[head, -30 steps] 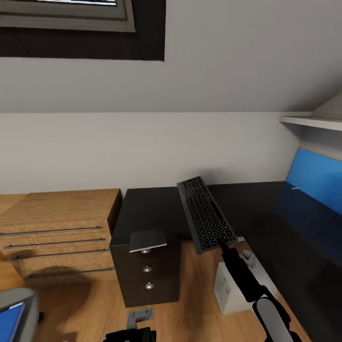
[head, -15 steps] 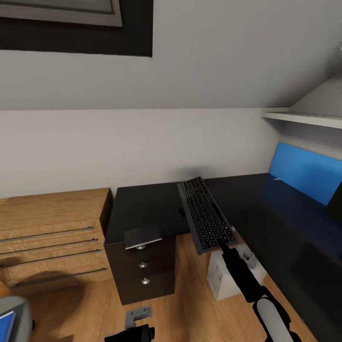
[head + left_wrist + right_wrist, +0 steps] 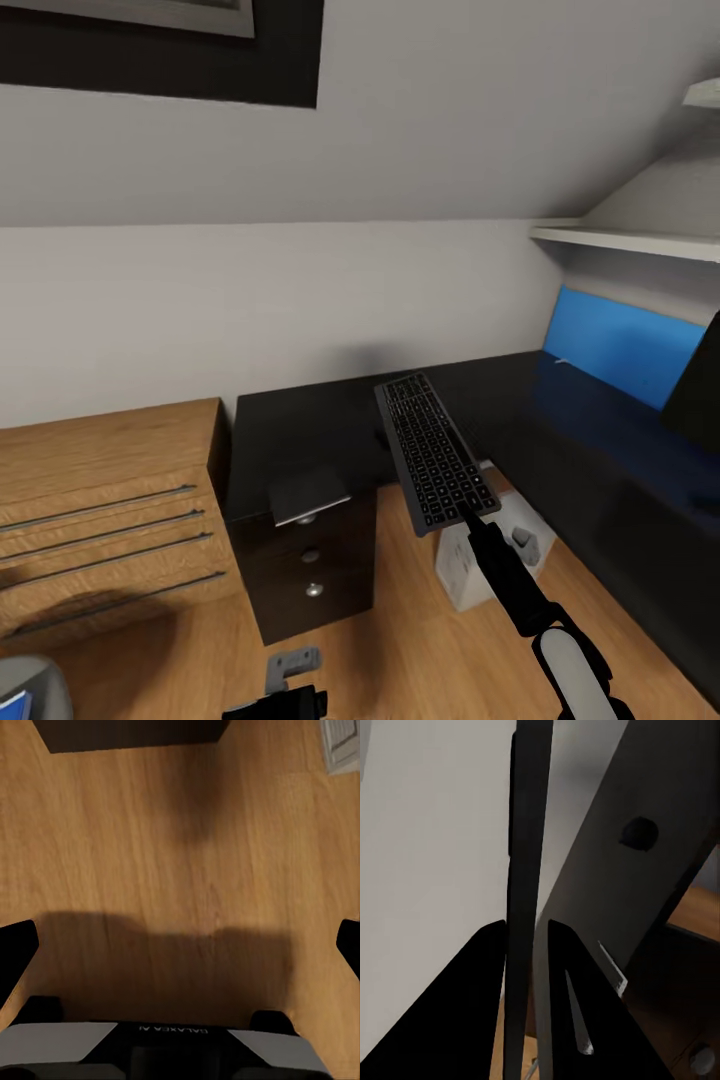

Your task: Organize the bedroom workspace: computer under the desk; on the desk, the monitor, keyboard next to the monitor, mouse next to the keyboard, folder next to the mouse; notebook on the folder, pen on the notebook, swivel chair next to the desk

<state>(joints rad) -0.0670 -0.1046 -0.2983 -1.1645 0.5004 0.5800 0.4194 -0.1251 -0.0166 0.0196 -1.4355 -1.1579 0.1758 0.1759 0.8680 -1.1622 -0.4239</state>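
Up in the air over the light wood floor point(image 3: 420, 640), the slim dark grey keyboard with black low-profile keys point(image 3: 434, 463) is held out in front of the robot, far end pointing toward the white wall. The right gripper point(image 3: 468, 520) has its two black fingers point(image 3: 480, 1005) pinched on the keyboard's near edge; the right wrist view shows the board edge-on, squeezed between them.

Just under and beyond it sits the glossy black desk top point(image 3: 560, 440), running off to the right to its bright blue back panel point(image 3: 615, 345), with a dark slab at the right edge that's probably the monitor's corner point(image 3: 700, 390). The small pale grey tower computer point(image 3: 480, 560) stands on the floor by the desk's edge, below the keyboard. To the left is the black cabinet with round silver drawer knobs point(image 3: 310, 570), a small dark grey notebook point(image 3: 308, 495) lying flat on its front corner, and next to that the light wooden drawer unit point(image 3: 100, 520).

The left gripper point(image 3: 180, 945) hangs low over bare floor, fingers spread wide apart, holding nothing.
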